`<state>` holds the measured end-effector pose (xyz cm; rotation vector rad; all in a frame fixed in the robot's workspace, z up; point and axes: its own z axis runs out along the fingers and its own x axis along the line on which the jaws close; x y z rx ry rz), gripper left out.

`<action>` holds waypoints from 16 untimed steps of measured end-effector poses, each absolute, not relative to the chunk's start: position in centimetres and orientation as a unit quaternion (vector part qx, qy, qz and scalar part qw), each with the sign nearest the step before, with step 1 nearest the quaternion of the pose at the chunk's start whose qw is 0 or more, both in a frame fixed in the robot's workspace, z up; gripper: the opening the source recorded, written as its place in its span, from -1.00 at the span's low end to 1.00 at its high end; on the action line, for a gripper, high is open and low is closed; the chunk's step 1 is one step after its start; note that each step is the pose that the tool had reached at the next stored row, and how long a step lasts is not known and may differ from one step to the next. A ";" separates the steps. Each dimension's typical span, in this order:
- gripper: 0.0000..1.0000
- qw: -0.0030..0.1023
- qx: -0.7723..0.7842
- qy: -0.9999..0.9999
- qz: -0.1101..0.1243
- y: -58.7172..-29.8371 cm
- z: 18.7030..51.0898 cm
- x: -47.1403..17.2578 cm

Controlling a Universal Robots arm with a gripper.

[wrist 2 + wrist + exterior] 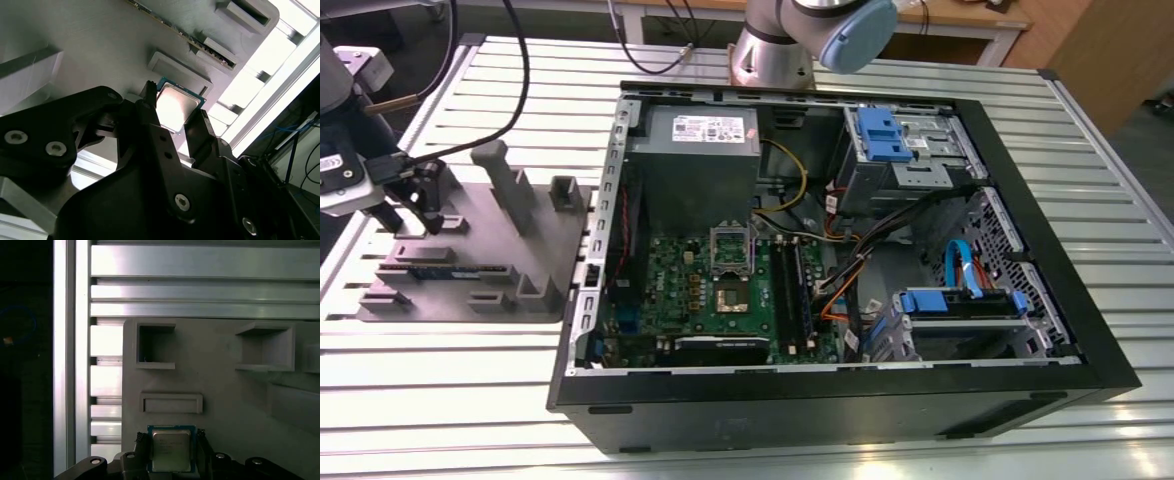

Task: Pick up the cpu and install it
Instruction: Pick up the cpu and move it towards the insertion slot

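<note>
In the exterior view, the end effector hangs low over the grey moulded tray, which lies on the slatted aluminium counter at the exterior view's left. The open computer case stands beside the tray, and its metal-framed socket, with a greenish-gold centre, lies well apart from the end effector.

In the second wrist view, the cpu sits between the two black fingers, silvery lid up, with a thin green rim showing. The fingers press on two opposite edges, so the end effector looks closed on the cpu. I cannot tell whether the chip has lifted off the tray.

I judge the cpu light, stiff and thin. Its smooth lid is likely slippery and its underside easily damaged. The edges of the green board are the place to hold it, kept level.

In the first wrist view, the cpu is centred between the fingertips, square to them. The tray's empty recesses lie beyond it.
</note>
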<state>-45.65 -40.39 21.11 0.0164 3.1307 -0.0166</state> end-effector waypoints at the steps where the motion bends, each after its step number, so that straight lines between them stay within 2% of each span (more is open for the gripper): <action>1: -0.05 0.005 0.005 1.000 -0.006 -40.4 21.1 -45.7; 16: -0.05 0.005 0.005 1.000 -0.009 -40.4 21.2 -45.7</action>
